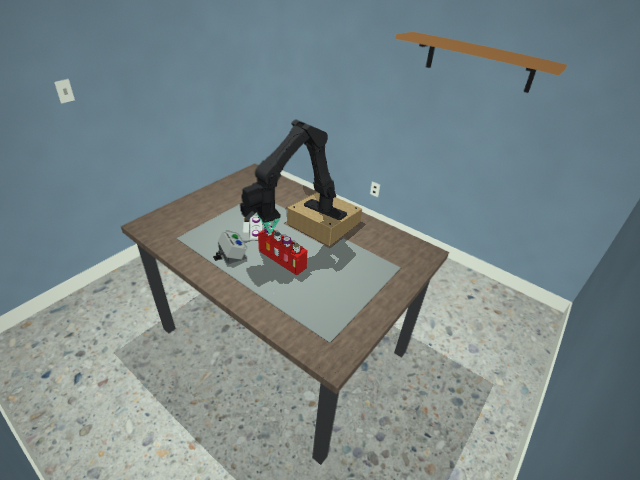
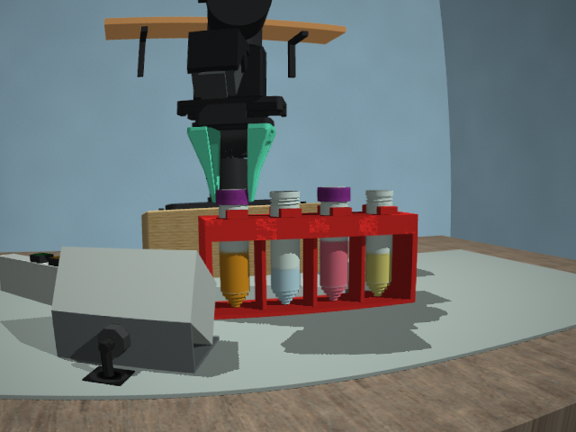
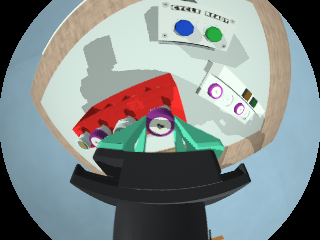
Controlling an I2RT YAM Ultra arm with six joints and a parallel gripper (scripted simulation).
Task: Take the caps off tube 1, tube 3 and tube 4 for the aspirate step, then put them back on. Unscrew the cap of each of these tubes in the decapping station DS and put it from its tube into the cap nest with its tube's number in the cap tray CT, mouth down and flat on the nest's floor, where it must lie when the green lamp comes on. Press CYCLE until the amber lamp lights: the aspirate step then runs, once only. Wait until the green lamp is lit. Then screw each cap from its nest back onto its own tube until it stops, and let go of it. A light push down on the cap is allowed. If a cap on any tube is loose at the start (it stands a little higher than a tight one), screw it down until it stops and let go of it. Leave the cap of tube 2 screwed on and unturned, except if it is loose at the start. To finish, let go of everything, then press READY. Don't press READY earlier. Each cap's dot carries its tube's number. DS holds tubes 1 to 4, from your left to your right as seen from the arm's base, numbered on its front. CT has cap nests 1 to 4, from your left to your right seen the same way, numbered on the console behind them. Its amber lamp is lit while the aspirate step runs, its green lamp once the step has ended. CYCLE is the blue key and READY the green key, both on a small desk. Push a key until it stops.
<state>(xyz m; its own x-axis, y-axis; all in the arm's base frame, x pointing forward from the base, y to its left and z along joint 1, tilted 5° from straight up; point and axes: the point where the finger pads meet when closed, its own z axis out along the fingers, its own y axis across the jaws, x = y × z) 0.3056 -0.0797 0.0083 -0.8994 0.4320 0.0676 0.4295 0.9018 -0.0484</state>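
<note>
The red decapping station [image 2: 307, 260] holds four tubes. In the exterior view my gripper [image 2: 230, 195] points straight down over the leftmost tube, which holds orange liquid. Its green fingers are shut on that tube's purple cap [image 2: 230, 196], which sits on the tube. The wrist view shows this cap [image 3: 160, 122] between the fingers. The pink tube carries a purple cap [image 2: 333, 193]. The light blue tube [image 2: 284, 200] and the yellow tube [image 2: 379, 199] stand open with bare threads. The white cap tray [image 3: 230, 99] holds two purple caps [image 3: 215, 90] [image 3: 242, 110] in its nests.
The grey key desk [image 2: 130, 307] stands just left of the station, with its blue key [image 3: 183, 27] and green key [image 3: 214, 34]. The wooden arm base [image 1: 324, 217] is behind the station. The cap tray's console [image 2: 28, 272] is at the far left.
</note>
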